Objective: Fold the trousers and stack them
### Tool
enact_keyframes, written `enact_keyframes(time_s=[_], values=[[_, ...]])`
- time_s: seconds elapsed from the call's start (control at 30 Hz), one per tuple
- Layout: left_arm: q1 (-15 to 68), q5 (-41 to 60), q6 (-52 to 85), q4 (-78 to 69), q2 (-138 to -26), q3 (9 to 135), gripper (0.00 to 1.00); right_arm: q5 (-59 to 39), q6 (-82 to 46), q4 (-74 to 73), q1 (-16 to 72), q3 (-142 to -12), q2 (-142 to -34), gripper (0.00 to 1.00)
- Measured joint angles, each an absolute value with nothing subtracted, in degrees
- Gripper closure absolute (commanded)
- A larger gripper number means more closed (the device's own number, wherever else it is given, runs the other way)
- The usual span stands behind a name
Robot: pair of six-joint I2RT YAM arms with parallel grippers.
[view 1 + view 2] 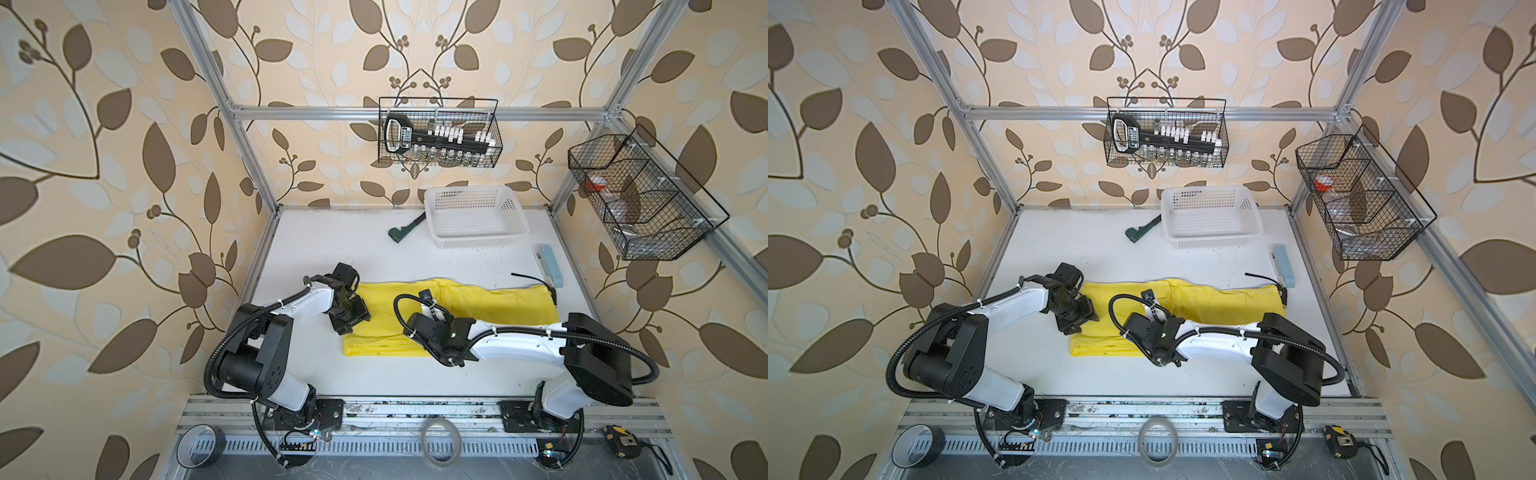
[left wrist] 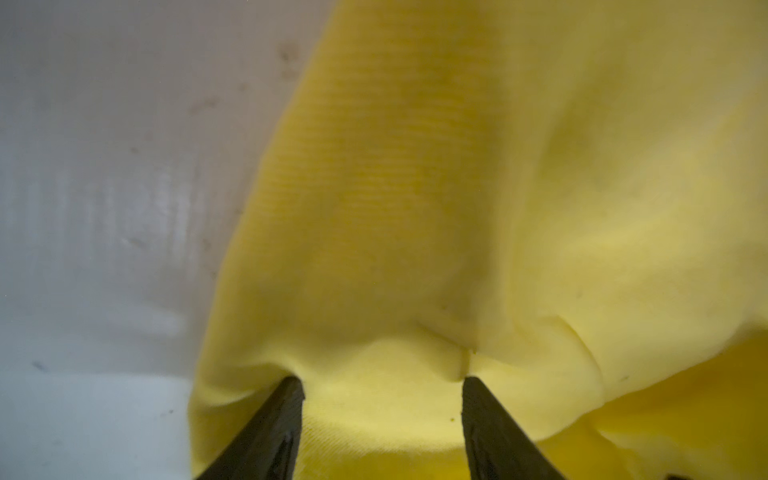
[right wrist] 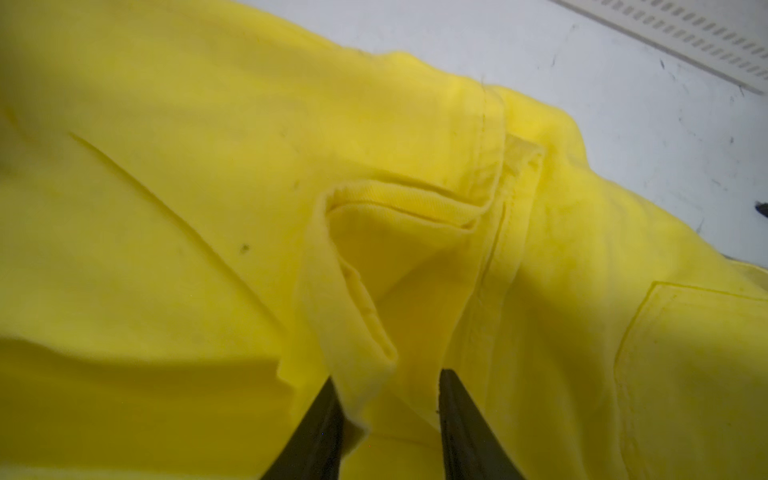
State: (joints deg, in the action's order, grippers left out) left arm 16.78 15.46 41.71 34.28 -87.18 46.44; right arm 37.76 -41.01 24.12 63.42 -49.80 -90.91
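In both top views the trousers (image 1: 498, 305) (image 1: 1225, 303) lie flat across the middle of the counter (image 1: 316, 249). They form a long yellow band that is wider at the left end. The left arm (image 1: 307, 299) is over that left end and the right arm (image 1: 515, 345) reaches in over the near edge, mid-length. The white basket (image 1: 478, 243) stands well apart at the back. As I read it, you are early to midway. The cloth is spread out and seems partly doubled, but it is not yet a compact bundle, and nothing is stacked.

In the left wrist view, your left jaws stand apart with their tips pressed into the cloth at its edge. A soft hump of fabric has puffed up between them. The weave shows fine ribs, matte and limp.

In the right wrist view, your right jaws are narrower, with layered hems bunched between them. You cannot tell whether they truly pinch the cloth. You can see a stitched seam (image 3: 494, 249), a sewn patch pocket (image 3: 685, 374) and small dark specks on the twill.
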Motion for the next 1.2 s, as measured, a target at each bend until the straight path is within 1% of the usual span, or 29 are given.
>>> enact_keyframes(time_s=[0.17, 0.3, 0.47, 0.57, 0.63, 0.7, 0.87, 1.0, 1.1, 1.2], values=[[16.78, 15.18, 40.91, 35.20, -87.79, 47.22, 0.38, 36.67, -46.24, 26.92, 62.92, -43.18, -84.33, 0.59], [16.80, 15.00, 40.21, 35.79, -87.94, 47.66, 0.35, 35.70, -48.21, 29.63, 61.65, -40.64, -78.24, 0.56], [16.78, 14.17, 38.39, 37.21, -87.70, 48.45, 0.27, 32.40, -44.88, 30.22, 57.93, -40.77, -69.08, 0.53], [16.78, 12.23, 36.97, 39.88, -86.24, 49.39, 0.25, 28.80, -40.99, 26.61, 55.79, -41.98, -67.05, 0.53], [16.78, 10.83, 35.73, 41.85, -84.31, 50.37, 0.25, 25.96, -38.09, 22.83, 55.44, -43.13, -68.58, 0.54], [16.78, 9.69, 34.68, 43.27, -82.21, 51.31, 0.20, 23.68, -35.81, 19.29, 55.37, -44.38, -71.46, 0.56], [16.10, 7.29, 32.91, 45.28, -79.33, 52.45, 0.20, 19.51, -31.51, 11.03, 54.81, -47.03, -81.14, 0.60], [13.47, 7.14, 31.68, 45.80, -79.35, 51.94, 0.19, 17.63, -29.67, 7.29, 51.96, -47.03, -87.70, 0.61], [10.48, 8.49, 31.40, 44.69, -79.68, 50.54, 0.20, 17.12, -29.08, 5.26, 49.95, -45.30, -89.43, 0.61], [9.26, 10.70, 31.44, 43.22, -81.65, 49.60, 0.23, 16.60, -29.06, 3.62, 49.25, -42.52, -89.47, 0.61]])
